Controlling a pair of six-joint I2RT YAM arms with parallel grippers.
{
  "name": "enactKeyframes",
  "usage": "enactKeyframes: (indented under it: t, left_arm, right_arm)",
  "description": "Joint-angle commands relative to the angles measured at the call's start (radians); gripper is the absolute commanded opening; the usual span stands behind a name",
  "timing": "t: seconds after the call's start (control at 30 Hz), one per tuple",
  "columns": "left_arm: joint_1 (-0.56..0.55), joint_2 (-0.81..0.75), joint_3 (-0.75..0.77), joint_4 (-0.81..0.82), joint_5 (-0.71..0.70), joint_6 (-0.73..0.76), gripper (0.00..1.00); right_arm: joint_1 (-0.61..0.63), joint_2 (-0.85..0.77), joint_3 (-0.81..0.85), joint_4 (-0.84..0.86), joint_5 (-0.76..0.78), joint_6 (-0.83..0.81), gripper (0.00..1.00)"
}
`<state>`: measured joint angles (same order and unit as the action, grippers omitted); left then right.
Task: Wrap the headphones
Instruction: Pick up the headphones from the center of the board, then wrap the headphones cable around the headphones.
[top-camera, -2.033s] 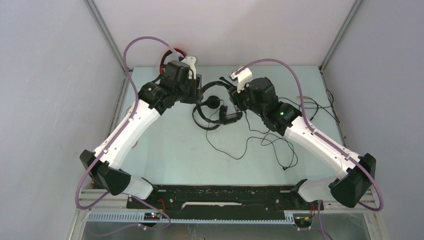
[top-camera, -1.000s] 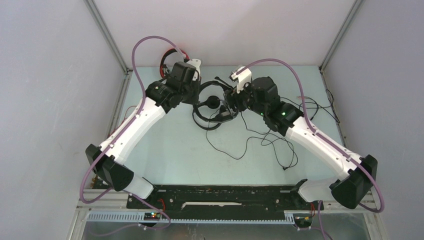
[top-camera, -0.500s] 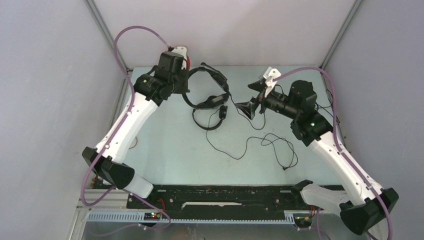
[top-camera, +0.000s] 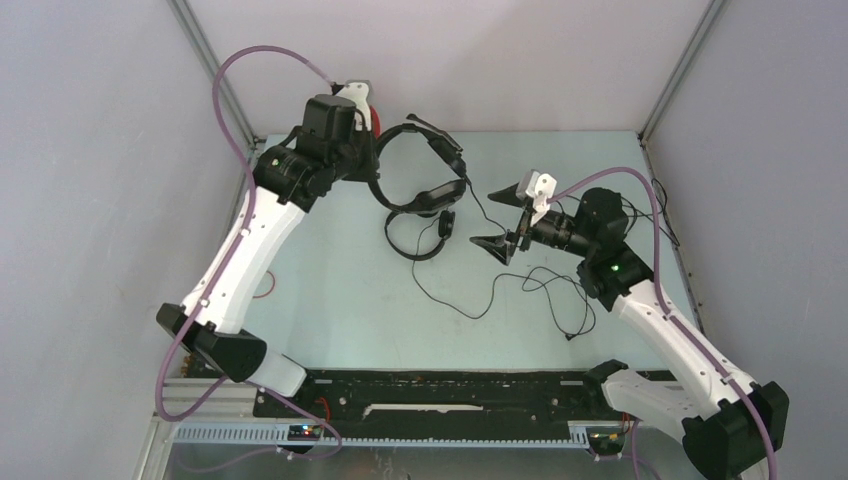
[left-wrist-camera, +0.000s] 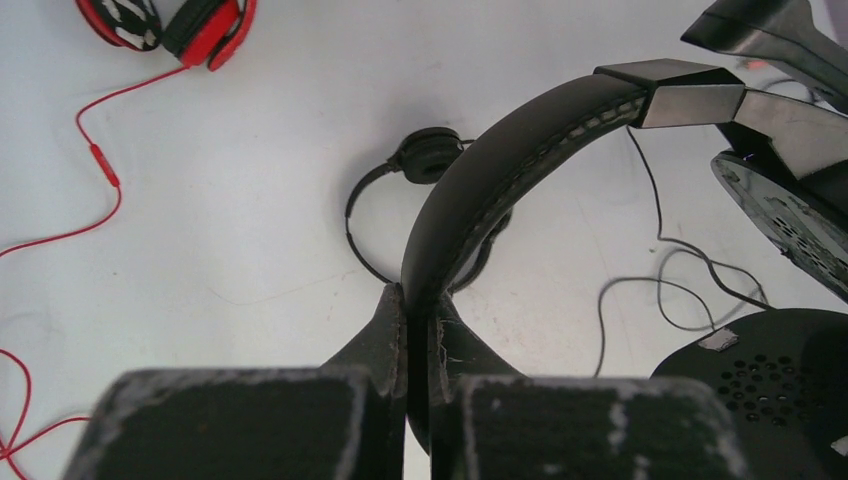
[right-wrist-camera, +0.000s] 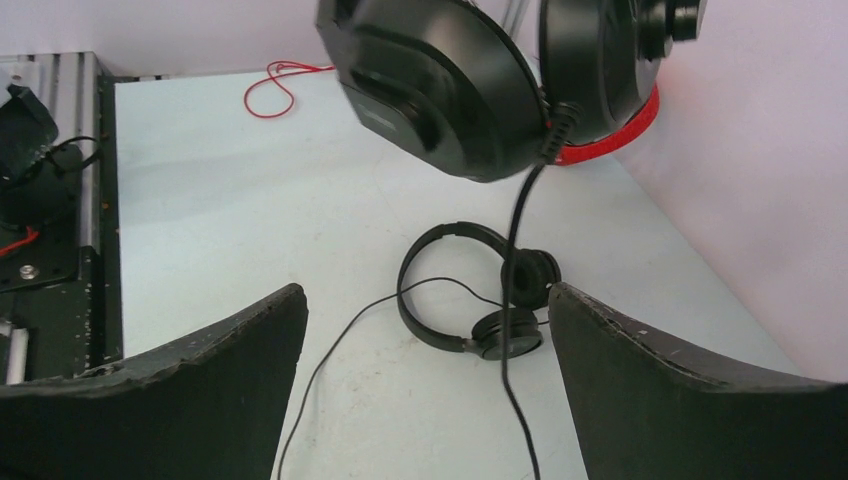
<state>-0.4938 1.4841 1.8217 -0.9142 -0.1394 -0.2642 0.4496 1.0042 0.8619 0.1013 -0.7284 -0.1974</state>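
My left gripper (top-camera: 378, 170) is shut on the headband of a large black headset (top-camera: 440, 192) and holds it in the air over the back of the table. In the left wrist view the jaws (left-wrist-camera: 420, 305) pinch the headband (left-wrist-camera: 520, 140). Its thin black cable (right-wrist-camera: 515, 260) hangs down from an ear cup (right-wrist-camera: 440, 90). My right gripper (top-camera: 505, 215) is open and empty, to the right of the hanging headset. A smaller black headset (top-camera: 415, 238) lies flat on the table beneath it, also seen in the right wrist view (right-wrist-camera: 470, 290). The red headset (left-wrist-camera: 200, 20) lies at the back left.
Loose black cable (top-camera: 525, 285) loops across the table's right half towards the right edge. A red cable (left-wrist-camera: 95, 160) trails along the left side. The walls of the enclosure stand close behind and beside the table (top-camera: 330, 300).
My left gripper has lifted the large black headset up and back to the left. My right gripper has let go of it, opened, and moved a little towards the front.
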Motion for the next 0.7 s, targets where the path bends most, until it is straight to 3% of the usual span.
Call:
enactKeyframes:
  t: [0.0, 0.3, 0.47, 0.67]
  left_arm:
    - [0.004, -0.083, 0.079, 0.009, 0.109, -0.042, 0.0]
    - [0.007, -0.133, 0.066, 0.026, 0.275, -0.044, 0.0]
    - [0.007, -0.164, 0.083, 0.035, 0.306, -0.055, 0.0]
    - [0.046, -0.19, 0.123, 0.08, 0.309, -0.134, 0.0]
  right_arm:
    - [-0.002, 0.018, -0.008, 0.107, 0.023, -0.053, 0.91]
    - [-0.003, 0.054, -0.024, 0.104, 0.029, -0.108, 0.86]
    - [-0.004, 0.077, -0.035, 0.096, 0.019, -0.093, 0.79]
    - [-0.001, 0.083, -0.105, 0.211, 0.028, -0.012, 0.7]
